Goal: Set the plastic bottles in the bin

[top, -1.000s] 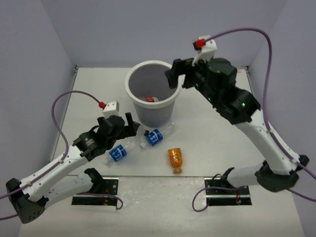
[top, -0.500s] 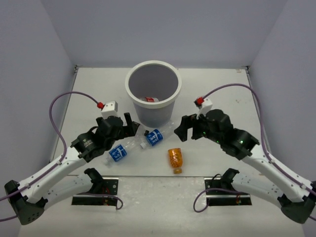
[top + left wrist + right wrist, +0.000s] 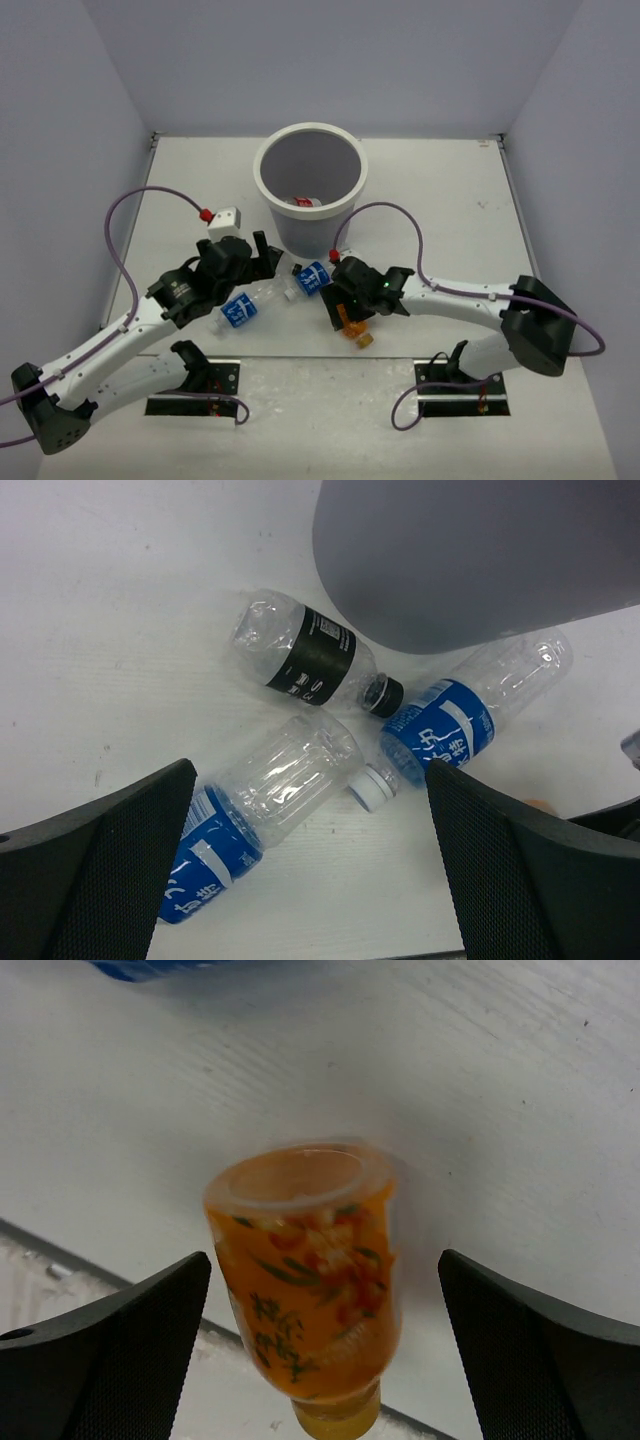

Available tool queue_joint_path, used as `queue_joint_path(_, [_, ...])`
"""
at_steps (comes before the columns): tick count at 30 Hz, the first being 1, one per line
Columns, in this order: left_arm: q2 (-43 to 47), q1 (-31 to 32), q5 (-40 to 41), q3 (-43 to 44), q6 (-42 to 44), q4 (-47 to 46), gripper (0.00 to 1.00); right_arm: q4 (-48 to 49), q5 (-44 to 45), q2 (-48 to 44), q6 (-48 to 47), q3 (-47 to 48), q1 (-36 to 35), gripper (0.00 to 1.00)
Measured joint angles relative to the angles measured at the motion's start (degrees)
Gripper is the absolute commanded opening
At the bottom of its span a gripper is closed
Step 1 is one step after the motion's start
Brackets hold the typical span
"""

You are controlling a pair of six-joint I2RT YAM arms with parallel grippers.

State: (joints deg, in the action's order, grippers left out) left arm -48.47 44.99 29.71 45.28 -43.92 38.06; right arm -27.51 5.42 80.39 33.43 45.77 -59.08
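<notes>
Top view: the bin stands upper centre with bottles clustered at its foot between your arms, so the arms may collide. Left wrist: the left gripper is spread over a blue bottle crowded by two others, but closing now would touch none of them. Right wrist: the right gripper gapes around the blurred orange bottle, which may roll out on closing.

Clear bottles — thin, ribbed, glossy plastic; the orange bottle is glossy too. Bin: smooth matt plastic. Finger pads — dark, finely dimpled.
</notes>
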Motion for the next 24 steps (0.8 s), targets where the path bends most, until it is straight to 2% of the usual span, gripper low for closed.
queue_joint_path(2, [0.0, 0.0, -0.1, -0.2, 0.0, 0.1, 1.0, -0.2, 1.8, 2.9, 1.4, 0.2, -0.4, 0.99])
queue_joint_path(6, [-0.1, 0.0, -0.3, -0.2, 0.0, 0.3, 1.0, -0.6, 4.2, 6.5, 4.4, 0.3, -1.6, 0.86])
queue_joint_path(11, [-0.2, 0.0, -0.4, -0.2, 0.0, 0.4, 1.0, 0.3, 4.2, 7.0, 6.1, 0.3, -2.9, 0.44])
queue_joint_path(13, [-0.2, 0.0, -0.4, -0.2, 0.0, 0.4, 1.0, 0.5, 4.1, 6.9, 6.7, 0.3, -3.2, 0.33])
queue_joint_path(19, [-0.5, 0.0, -0.6, -0.2, 0.0, 0.5, 1.0, 0.6, 4.8, 1.4, 6.7, 0.2, -3.5, 0.2])
queue_joint_path(24, [-0.5, 0.0, -0.6, -0.6, -0.1, 0.4, 1.0, -0.1, 8.8, -9.9, 4.5, 2.3, -3.6, 0.17])
